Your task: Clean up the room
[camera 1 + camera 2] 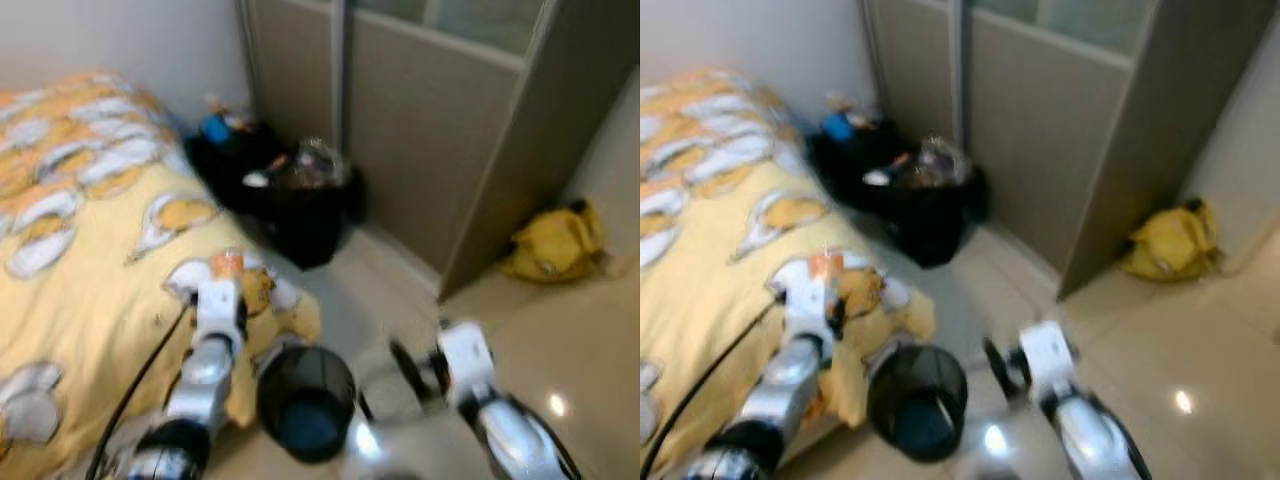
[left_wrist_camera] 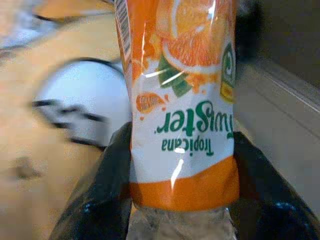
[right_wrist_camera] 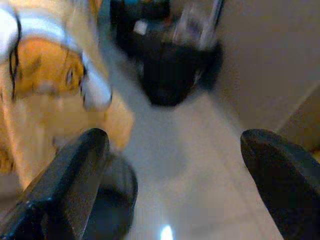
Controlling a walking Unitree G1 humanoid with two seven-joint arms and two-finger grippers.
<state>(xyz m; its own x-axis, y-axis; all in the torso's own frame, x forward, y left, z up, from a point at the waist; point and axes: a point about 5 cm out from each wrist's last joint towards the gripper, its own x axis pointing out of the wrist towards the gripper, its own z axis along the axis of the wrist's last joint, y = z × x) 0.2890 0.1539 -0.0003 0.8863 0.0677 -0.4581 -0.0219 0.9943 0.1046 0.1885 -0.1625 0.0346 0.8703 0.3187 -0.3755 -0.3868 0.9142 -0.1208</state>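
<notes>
Bedside floor scene: an orange-labelled bottle [image 2: 182,100] is held over the bed's corner, to the left of a black mesh bin [image 1: 305,400].

Nearest, the mesh bin is seen standing on the tiled floor [image 1: 560,340] beside the yellow bedspread [image 1: 90,290]; its contents cannot be made out. The left gripper [image 1: 230,272], arm extended forward, is closed around the bottle. The right gripper [image 3: 175,170] is held over the floor with fingers [image 3: 65,185] spread wide, nothing between them. Farther off, black bags [image 1: 290,195] of clutter are set against the wardrobe [image 1: 440,120]; a yellow bag [image 1: 555,242] lies beyond.

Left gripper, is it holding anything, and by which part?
Yes. The left gripper is shut on an orange-labelled Tropicana Twister plastic bottle, its fingers clamping either side of the label's lower end.
</notes>
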